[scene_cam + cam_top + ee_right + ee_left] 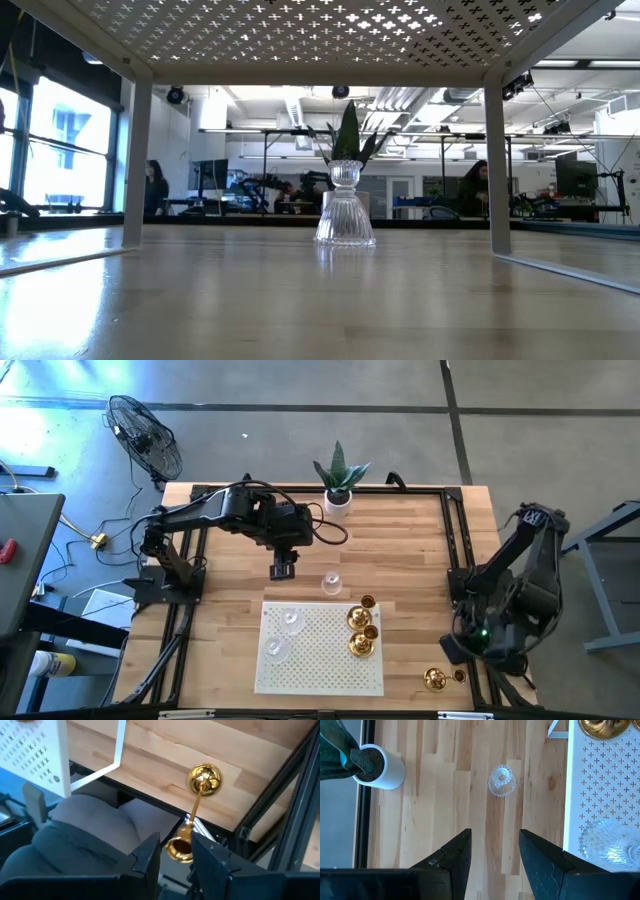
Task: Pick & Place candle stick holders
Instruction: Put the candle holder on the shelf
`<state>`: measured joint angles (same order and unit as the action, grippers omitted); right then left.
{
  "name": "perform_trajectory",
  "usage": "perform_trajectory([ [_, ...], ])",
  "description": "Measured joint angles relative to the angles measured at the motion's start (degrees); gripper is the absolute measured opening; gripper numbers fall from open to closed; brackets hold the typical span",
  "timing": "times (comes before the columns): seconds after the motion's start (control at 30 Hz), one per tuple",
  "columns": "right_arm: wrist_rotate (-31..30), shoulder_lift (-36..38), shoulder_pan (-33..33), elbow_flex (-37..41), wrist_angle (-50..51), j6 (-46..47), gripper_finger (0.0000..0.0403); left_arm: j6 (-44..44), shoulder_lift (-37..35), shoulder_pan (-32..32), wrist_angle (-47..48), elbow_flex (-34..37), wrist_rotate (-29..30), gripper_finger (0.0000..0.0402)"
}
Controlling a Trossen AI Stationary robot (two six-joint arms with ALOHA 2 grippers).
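Across the pale wood worktop (200, 640) — white perforated rack (320, 660) carrying gold and glass holders; one clear glass holder (331, 582) beside it. Left claw (283, 571) part open, empty. Right claw (175, 851) above a gold holder (192, 827) at the corner — office behind.

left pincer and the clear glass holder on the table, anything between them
Nothing: bare wood separates the open left pincer from the glass holder, shown in the left wrist view.

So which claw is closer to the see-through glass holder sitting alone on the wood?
The left claw. It hangs open above the glass holder. The right claw is far away at the table's corner, by a gold holder.
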<state>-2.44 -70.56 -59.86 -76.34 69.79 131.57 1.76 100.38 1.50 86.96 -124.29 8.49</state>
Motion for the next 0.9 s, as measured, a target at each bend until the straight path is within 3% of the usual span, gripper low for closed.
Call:
perform_trajectory([
  [0.47,4.92,-17.25,-0.04,-17.0,14.12,-4.38,0.0103,0.0,0.0,0.0,-0.07,0.0,0.0,0.0159],
  [0.9,3.84,-18.72,-0.04,-18.0,11.2,-8.53,0.0103,-1.89,0.0,0.0,-0.52,0.0,0.07,0.0159],
])
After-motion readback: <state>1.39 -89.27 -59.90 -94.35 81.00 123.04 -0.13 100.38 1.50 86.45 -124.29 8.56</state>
